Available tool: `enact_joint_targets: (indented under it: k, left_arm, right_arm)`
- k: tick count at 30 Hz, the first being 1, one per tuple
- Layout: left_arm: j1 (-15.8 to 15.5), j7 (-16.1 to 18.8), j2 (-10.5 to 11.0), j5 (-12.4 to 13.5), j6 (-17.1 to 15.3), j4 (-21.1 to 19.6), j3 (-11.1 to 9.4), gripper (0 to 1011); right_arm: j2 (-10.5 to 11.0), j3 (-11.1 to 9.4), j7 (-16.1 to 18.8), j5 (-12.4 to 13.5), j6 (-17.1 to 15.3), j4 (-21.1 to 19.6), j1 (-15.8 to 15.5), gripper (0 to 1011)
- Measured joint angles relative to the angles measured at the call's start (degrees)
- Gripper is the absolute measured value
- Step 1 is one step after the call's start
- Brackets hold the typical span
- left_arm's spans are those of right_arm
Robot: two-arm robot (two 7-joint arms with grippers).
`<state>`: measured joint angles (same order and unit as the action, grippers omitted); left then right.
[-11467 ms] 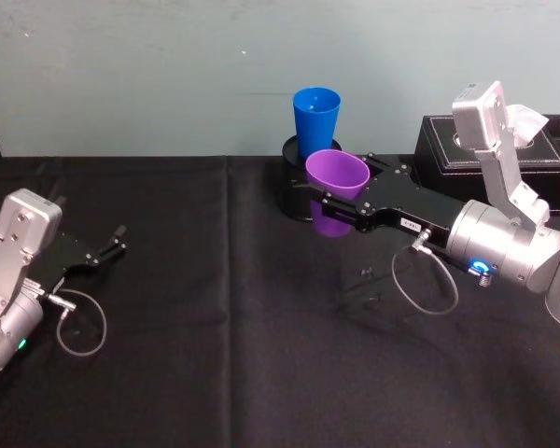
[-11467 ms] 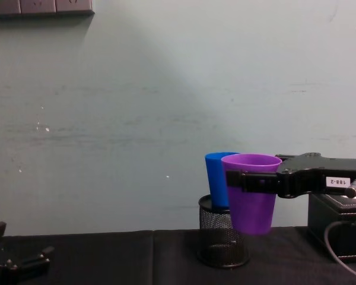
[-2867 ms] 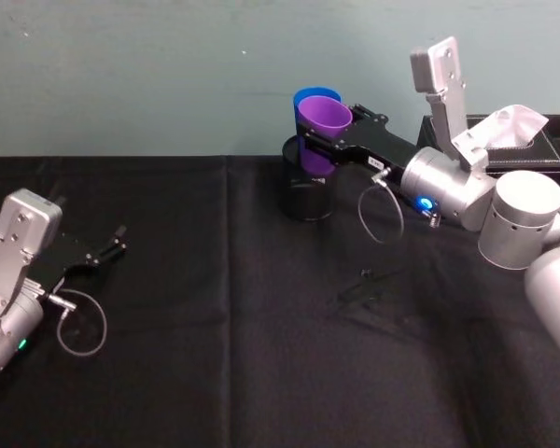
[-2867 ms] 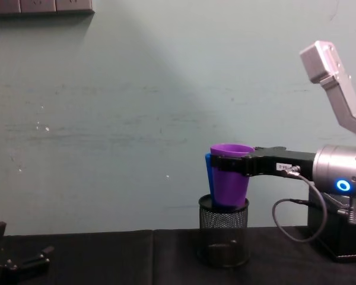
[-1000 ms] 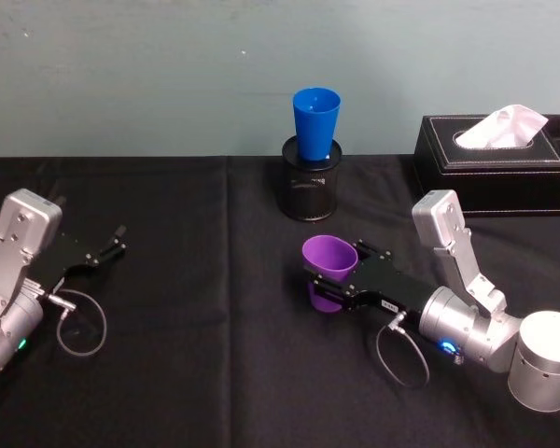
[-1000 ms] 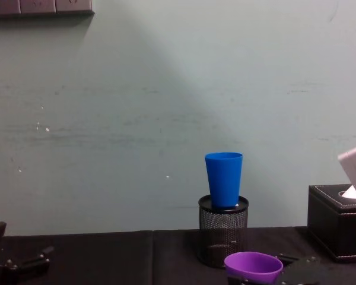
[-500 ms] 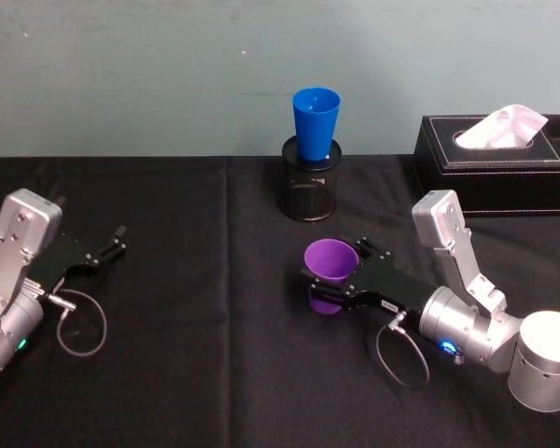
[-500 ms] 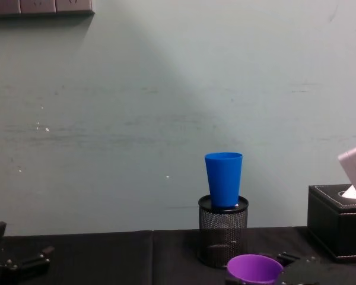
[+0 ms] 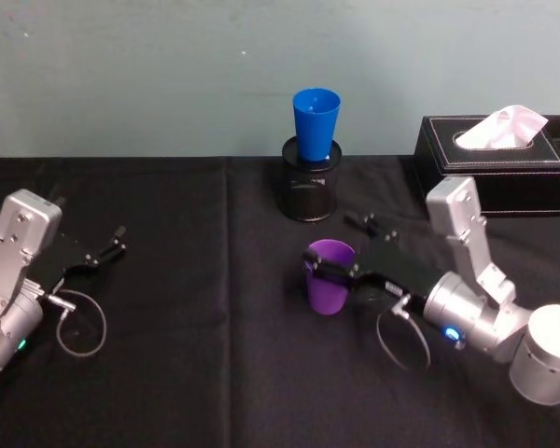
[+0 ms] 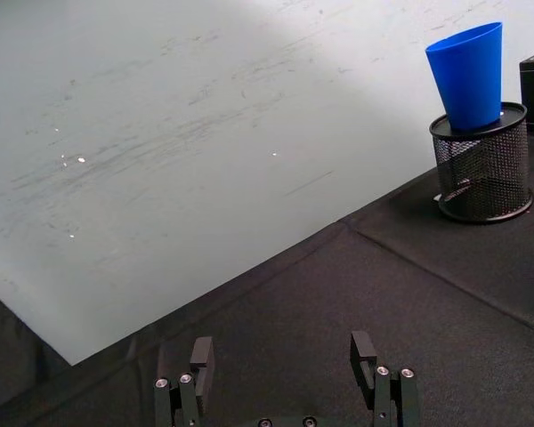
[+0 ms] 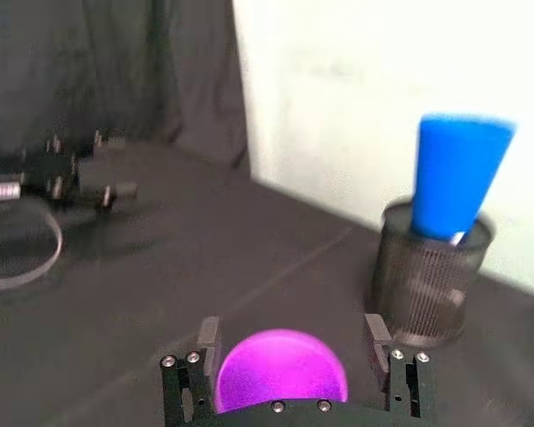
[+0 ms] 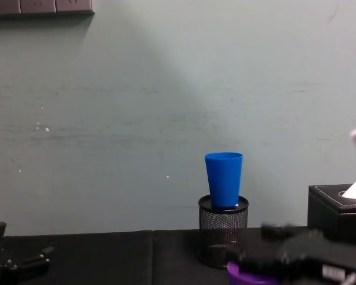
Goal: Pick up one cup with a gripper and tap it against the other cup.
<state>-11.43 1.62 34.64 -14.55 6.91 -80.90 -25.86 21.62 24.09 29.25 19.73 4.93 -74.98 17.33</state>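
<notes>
Only an unreadable white label marks the right hand.

The head view looks forward and down from above onto the black cloth table, taking in both arms and the wall behind. The chest view sits low, near table height, facing the wall straight on, so the blue cup on the mesh pen holder shows side-on. The left wrist view looks from the table's left side, low over the cloth, toward the same blue cup far off. The right wrist view looks along its own jaws, close over the purple cup, with the blue cup beyond. All four views share the blue cup and holder.
</notes>
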Motion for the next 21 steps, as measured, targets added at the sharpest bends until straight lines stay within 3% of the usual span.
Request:
enact_joint_targets:
  k: [5, 8, 9, 11, 14, 21]
  left_arm:
    - [0.00, 0.00, 0.00, 0.00, 0.00, 0.00, 0.00, 1000]
    - [0.00, 0.00, 0.00, 0.00, 0.00, 0.00, 0.00, 1000]
    - [0.00, 0.00, 0.00, 0.00, 0.00, 0.00, 0.00, 1000]
    - [0.00, 0.00, 0.00, 0.00, 0.00, 0.00, 0.00, 1000]
    - [0.00, 0.00, 0.00, 0.00, 0.00, 0.00, 0.00, 1000]
    - [0.00, 0.00, 0.00, 0.00, 0.00, 0.00, 0.00, 1000]
  right_arm:
    - [-0.64, -2.07, -2.45, 0.15, 2.42, -1.79, -0.53, 1002]
    - [-1.56, -3.77, -7.23, -1.58, 2.25, -3.12, -1.30, 1002]
    - [-1.56, -3.77, -7.23, -1.58, 2.25, -3.12, -1.30, 1002]
    - [-2.44, -4.93, -11.86, -3.70, 0.25, -3.85, -2.03, 1002]
    - [-3.42, -5.82, -16.00, -5.53, -2.00, -4.17, -2.64, 1002]
    - [-5.37, -7.26, -22.77, -9.34, -5.21, -3.42, -3.41, 1002]
